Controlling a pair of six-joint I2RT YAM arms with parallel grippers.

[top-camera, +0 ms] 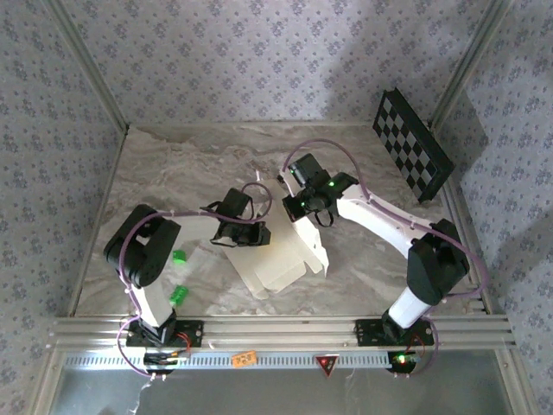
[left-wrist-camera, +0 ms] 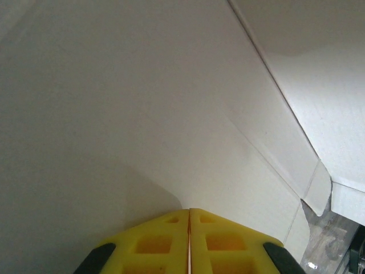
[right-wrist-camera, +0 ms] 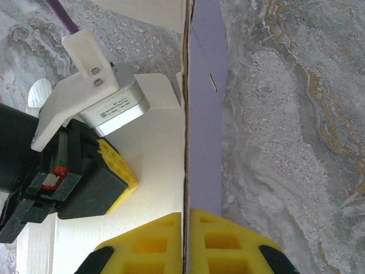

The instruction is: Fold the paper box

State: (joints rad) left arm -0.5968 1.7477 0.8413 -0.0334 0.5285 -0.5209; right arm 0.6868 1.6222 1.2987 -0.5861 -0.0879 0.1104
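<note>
The paper box [top-camera: 281,259] lies half-folded at the middle of the table, cream side up. My right gripper [right-wrist-camera: 185,213] is shut on an upright wall of the paper box [right-wrist-camera: 154,142], seen edge-on with cream to its left and lavender to its right. In the top view the right gripper [top-camera: 302,207] sits at the sheet's far edge. My left gripper [left-wrist-camera: 189,210] is shut, its yellow tips against the cream face of the paper box [left-wrist-camera: 142,103]. From the right wrist view the left gripper [right-wrist-camera: 122,171] rests on that flat panel, left of the raised wall. From above, the left gripper [top-camera: 238,235] is at the sheet's left edge.
A black-and-white checkerboard panel [top-camera: 412,145] leans at the back right. Two small green pieces [top-camera: 180,257] [top-camera: 180,295] lie near the left arm's base. The marble tabletop [top-camera: 173,173] is walled by patterned panels and metal frame posts.
</note>
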